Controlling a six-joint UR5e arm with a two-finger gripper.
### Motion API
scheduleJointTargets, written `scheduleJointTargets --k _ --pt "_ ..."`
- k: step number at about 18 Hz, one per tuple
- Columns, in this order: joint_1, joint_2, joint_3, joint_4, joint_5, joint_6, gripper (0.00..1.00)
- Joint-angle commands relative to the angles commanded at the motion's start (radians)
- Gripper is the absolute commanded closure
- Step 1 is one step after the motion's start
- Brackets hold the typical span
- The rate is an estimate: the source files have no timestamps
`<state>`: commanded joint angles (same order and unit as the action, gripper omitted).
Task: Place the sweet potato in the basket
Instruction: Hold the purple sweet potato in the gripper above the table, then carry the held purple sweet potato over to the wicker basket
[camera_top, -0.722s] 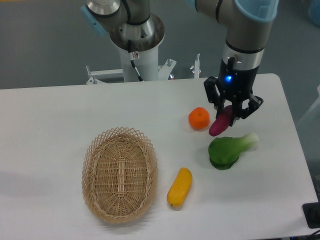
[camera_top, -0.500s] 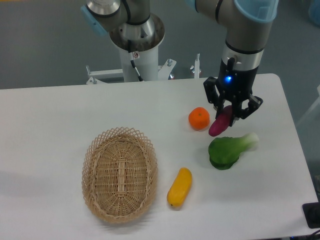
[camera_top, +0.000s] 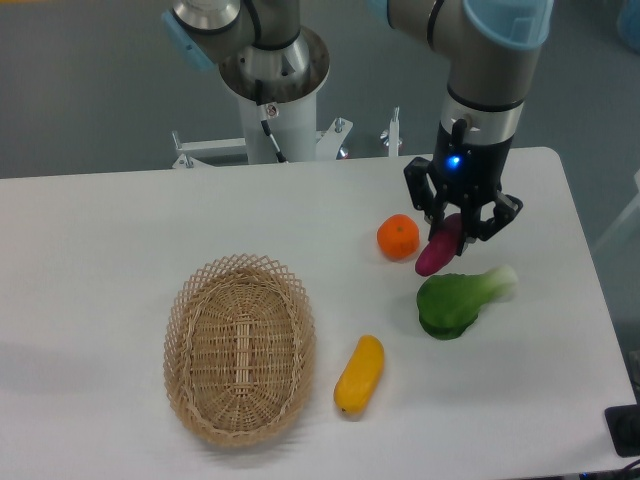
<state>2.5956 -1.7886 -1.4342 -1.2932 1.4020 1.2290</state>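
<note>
My gripper (camera_top: 457, 218) is shut on the sweet potato (camera_top: 437, 250), a small magenta-purple tuber that hangs tilted from the fingers at the right of the table, its lower end pointing down-left well above the surface. The fingers cover its upper end. The basket (camera_top: 240, 346), a light tan oval wicker one, stands empty at the front left, well apart from the gripper.
A round orange fruit (camera_top: 398, 237) sits just left of the sweet potato. A green leafy vegetable (camera_top: 458, 300) lies right below the gripper. A yellow elongated vegetable (camera_top: 359, 374) lies to the right of the basket. The robot base (camera_top: 272, 90) stands at the back.
The gripper with the sweet potato has shifted very slightly to the left. Nothing else has moved.
</note>
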Motion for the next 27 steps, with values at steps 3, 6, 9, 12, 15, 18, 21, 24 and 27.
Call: scheduleJointTargets --k 3,6,9,12,15,18,21,24,27 --pt "-0.041 -0.012 -0.005 0.011 0.014 -0.061 0.68" --pt "-0.092 -0.012 -0.011 0.011 0.026 -0.136 0.68" --pt "-0.159 -0.015 -0.024 0.023 0.026 -0.258 0.68" --pt "-0.212 -0.012 -0.07 0.064 0.028 -0.36 0.67" --pt "-0.258 -0.015 -0.144 0.119 0.028 -0.495 0.67" --pt "-0.307 -0.055 -0.195 0.218 0.032 -0.658 0.67" --pt "-0.373 -0.136 -0.203 0.294 0.136 -0.752 0.67" --pt "-0.42 -0.192 -0.21 0.339 0.227 -0.755 0.66" --pt "-0.425 -0.227 -0.224 0.357 0.229 -0.75 0.66"
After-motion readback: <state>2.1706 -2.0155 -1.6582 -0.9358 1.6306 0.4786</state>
